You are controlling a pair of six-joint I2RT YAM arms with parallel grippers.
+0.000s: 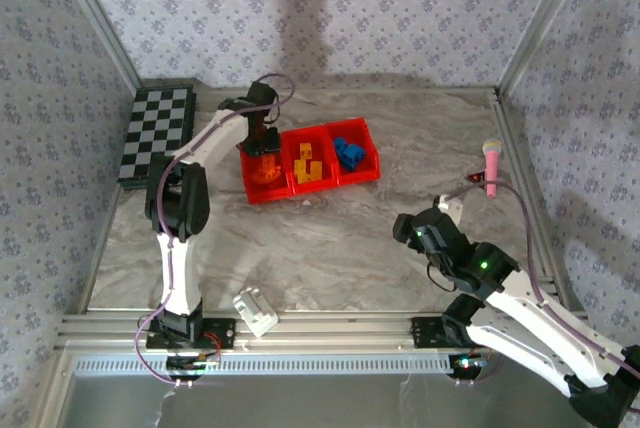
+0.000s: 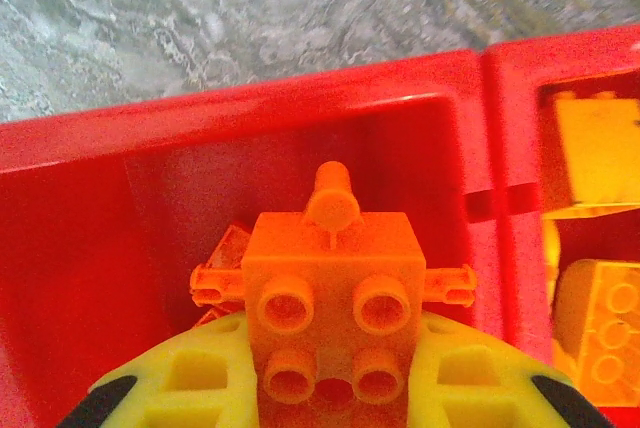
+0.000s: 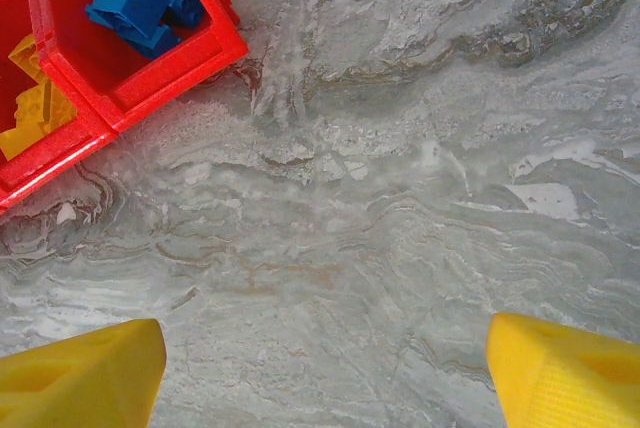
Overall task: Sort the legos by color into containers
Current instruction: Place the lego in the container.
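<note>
My left gripper hangs over the leftmost of the three joined red containers. In the left wrist view its yellow fingers are shut on an orange lego, studs facing the camera, well above the bin floor. More orange pieces lie behind it. Yellow legos fill the middle bin and blue legos the right one. My right gripper stands open over bare table, with nothing between its fingers. Its wrist view shows blue legos and yellow legos in the bins at top left.
A white blocky object lies near the front edge by the left arm's base. A checkered board sits at the far left. A pink microphone rests at the right edge. Marble table spreads between bins and arms.
</note>
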